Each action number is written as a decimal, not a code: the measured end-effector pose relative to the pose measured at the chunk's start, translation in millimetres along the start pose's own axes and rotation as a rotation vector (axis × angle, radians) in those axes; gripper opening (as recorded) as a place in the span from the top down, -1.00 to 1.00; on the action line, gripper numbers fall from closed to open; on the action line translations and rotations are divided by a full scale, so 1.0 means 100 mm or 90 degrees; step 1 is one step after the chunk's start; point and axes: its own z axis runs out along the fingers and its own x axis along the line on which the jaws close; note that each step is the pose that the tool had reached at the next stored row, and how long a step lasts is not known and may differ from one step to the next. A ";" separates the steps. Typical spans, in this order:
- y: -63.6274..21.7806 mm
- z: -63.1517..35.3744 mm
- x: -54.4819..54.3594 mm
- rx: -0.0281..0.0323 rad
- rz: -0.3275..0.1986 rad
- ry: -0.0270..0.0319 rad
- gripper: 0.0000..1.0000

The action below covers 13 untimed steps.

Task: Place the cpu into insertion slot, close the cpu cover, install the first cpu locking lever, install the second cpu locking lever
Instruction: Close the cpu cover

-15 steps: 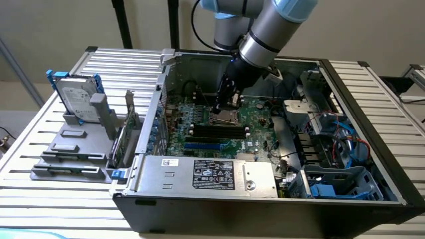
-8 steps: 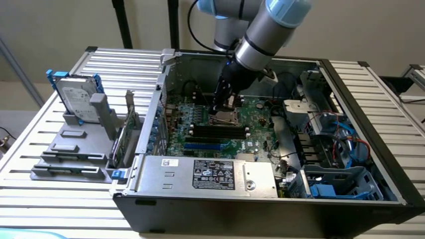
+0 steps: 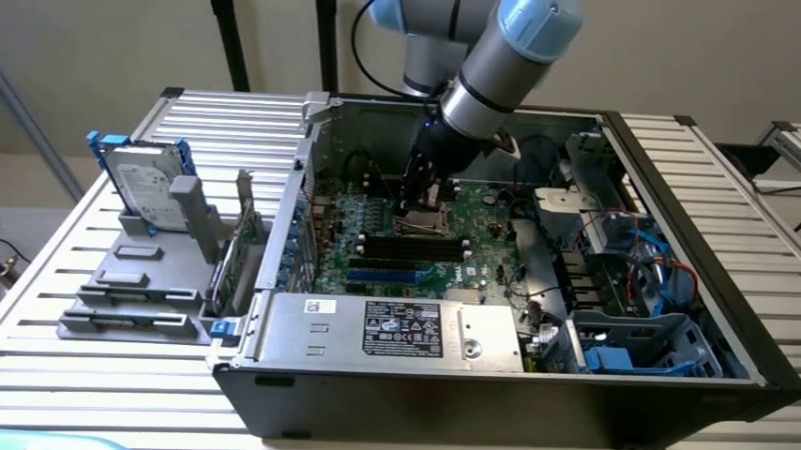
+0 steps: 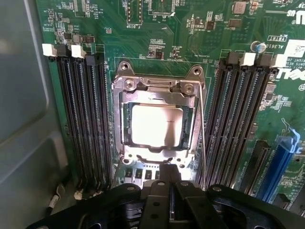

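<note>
Memory slots hem the insertion slot closely on both sides (little side room). The cpu lies inside it, silvery face up, with the cpu cover down. The claw is closed on nothing visible at the socket's edge. The case stands on a slatted tabletop.

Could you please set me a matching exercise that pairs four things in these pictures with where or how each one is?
Things:
1. cpu
2. cpu cover
3. gripper
4. hard drive

Descriptions:
A. standing outside the case, on the exterior view's left
B. shut, right by the insertion slot
C. pale square showing through a window
D. silvery metal frame lying over the chip

Pairs: 1-C; 2-D; 3-B; 4-A
</note>
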 end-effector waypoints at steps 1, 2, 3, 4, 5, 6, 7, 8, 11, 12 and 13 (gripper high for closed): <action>0.003 0.011 0.00 -0.0001 -0.001 0.0016 0.79; 0.005 0.021 0.00 -0.0001 -0.001 0.0032 0.79; 0.007 0.031 0.00 -0.0002 -0.002 0.0049 0.79; 0.008 0.041 0.00 -0.0002 -0.002 0.0064 0.79; 0.009 0.052 0.00 -0.0003 -0.003 0.0078 0.79; 0.011 0.061 0.00 -0.0004 -0.003 0.0088 0.79; 0.013 0.069 0.00 -0.0003 -0.003 0.0094 0.79; 0.015 0.077 0.00 -0.0003 -0.004 0.0097 0.79; 0.019 0.098 -0.01 -0.0004 -0.004 0.0103 0.79; 0.021 0.104 -0.01 -0.0004 -0.004 0.0104 0.79; 0.023 0.110 -0.01 -0.0004 -0.004 0.0105 0.79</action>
